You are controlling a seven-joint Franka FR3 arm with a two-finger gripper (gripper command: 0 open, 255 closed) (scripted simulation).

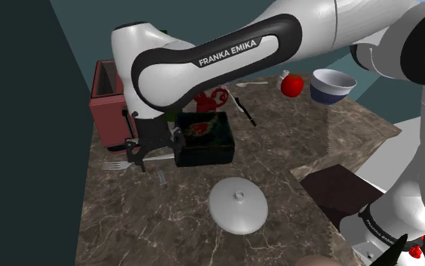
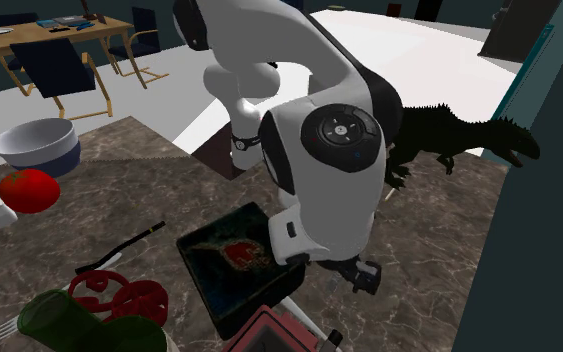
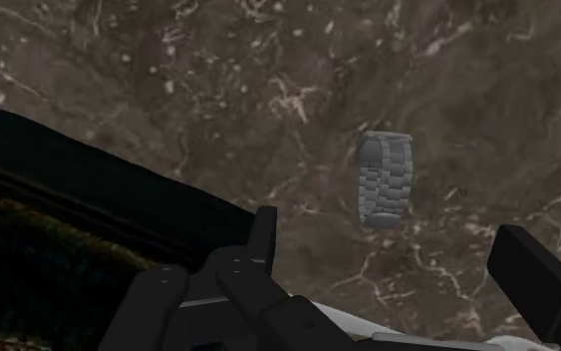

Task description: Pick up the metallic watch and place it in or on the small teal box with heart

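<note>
Approach step: my empty claw (image 3: 398, 264), fingers apart, hovers above the grey watch (image 3: 383, 179), at the shoulder view's seven o'clock from the dark box (image 1: 210, 151); next, descend and close.

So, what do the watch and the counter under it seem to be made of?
The watch looks like grey metal with a dull finish: its band is rows of small links. The counter looks like dark brown marble, judging by its pale veins, though it could be an imitation.
</note>
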